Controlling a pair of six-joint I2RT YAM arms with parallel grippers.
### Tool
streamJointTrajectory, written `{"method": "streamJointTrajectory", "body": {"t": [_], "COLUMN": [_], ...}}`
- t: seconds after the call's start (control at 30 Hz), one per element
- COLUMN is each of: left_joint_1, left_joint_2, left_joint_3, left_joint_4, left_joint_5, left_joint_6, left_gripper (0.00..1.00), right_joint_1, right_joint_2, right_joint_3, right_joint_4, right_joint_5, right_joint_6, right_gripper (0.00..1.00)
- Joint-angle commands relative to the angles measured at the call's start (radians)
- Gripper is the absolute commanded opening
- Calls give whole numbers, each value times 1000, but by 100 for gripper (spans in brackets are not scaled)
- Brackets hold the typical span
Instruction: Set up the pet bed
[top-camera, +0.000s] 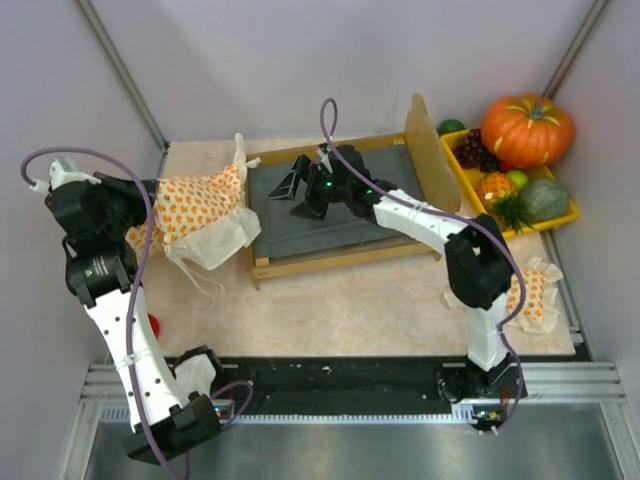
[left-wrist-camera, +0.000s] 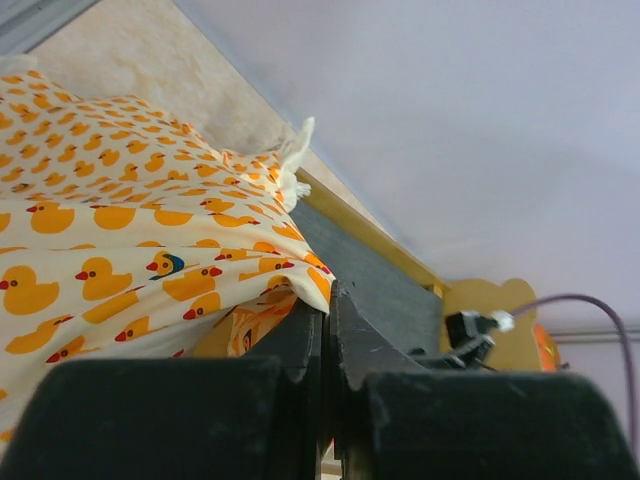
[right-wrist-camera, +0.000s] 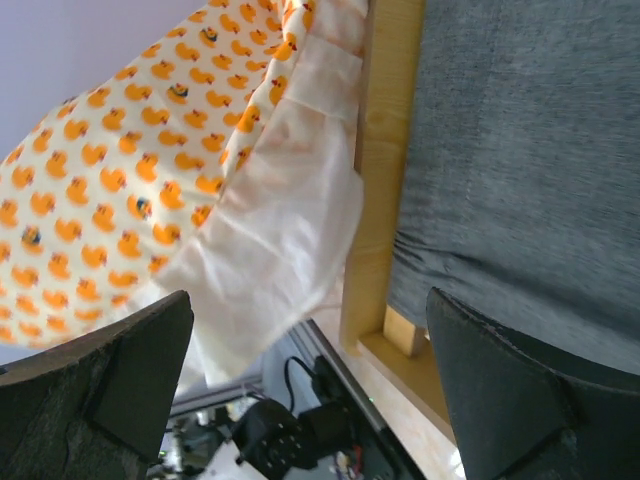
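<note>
The pet bed (top-camera: 330, 258) is sitting at the back middle of the tabletop (top-camera: 350, 310), its headboard (top-camera: 430, 150) standing upright at the right end and its grey base lying bare. The left gripper (left-wrist-camera: 328, 300) is clenching an edge of the duck-print bedspread (top-camera: 200, 205) and holding it lifted just off the bed's left end, with the ruffle drooping over the frame's corner. The right gripper (top-camera: 303, 192) is hovering over the grey base near that same end, jaws spread wide and gripping nothing.

The step in hand is looking like spreading the bedspread over the base. Doing it well is probably meaning that the right gripper is taking the free hanging edge closest to the frame, not the ruffle alone, so both grippers are carrying the cloth flat. Both should be travelling together toward the headboard, keeping the fabric lightly taut and above the wooden rail so it is not snagging on the corner. The lowering should be happening evenly, with the ruffle falling outside the frame on both long sides. The small pillow (top-camera: 535, 295) is lying on the tabletop to the right, partly under the right arm, and is waiting its turn
</note>
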Motion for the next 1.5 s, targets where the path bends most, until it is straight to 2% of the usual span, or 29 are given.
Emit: {"method": "streamJointTrajectory", "body": {"t": [0.0, 0.07, 0.2, 0.33, 0.43, 0.73, 0.87, 1.1, 1.27, 1.3, 1.4, 1.43, 1.47], "left_joint_1": [2, 2, 2, 2, 2, 2, 2, 2, 2, 2, 2, 2, 4], "left_joint_2": [-24, -31, -44, -63, -67, -48, -50, -57, -60, -60, -60, -60, -59], "left_joint_3": [42, 38, 29, 6, -10, 19, 15, 15, -1, 1, 3, 3, -1], "left_joint_4": [36, 36, 25, 14, 30, 16, 43, 91, 154, 157, 160, 161, 165], "left_joint_5": [106, 117, 143, 178, 197, 169, 201, 269, 330, 333, 338, 339, 342], "left_joint_6": [-24, -24, -22, -31, -41, -10, -27, -47, -84, -85, -82, -84, -85], "left_gripper": [0, 0, 0, 0, 0, 0, 0, 0, 0, 0, 0, 0, 0], "right_joint_1": [65, 82, 99, 111, 128, 172, 181, 207, 238, 241, 246, 247, 246], "right_joint_2": [80, 141, 265, 411, 476, 441, 503, 617, 634, 634, 634, 634, 632], "right_joint_3": [147, 187, 322, 588, 661, 568, 658, 839, 845, 844, 831, 828, 825], "right_joint_4": [96, 151, 138, 23, -22, -91, -121, -120, -106, -103, -62, -37, -30], "right_joint_5": [83, 85, 89, 70, 56, 114, 63, 63, 62, 63, 66, 69, 71], "right_joint_6": [194, 272, 337, 359, 394, 311, 340, 388, 389, 386, 374, 371, 368], "right_gripper": [99, 99, 99, 99, 99, 99, 99, 99, 98, 95, 69, 51, 40]}}
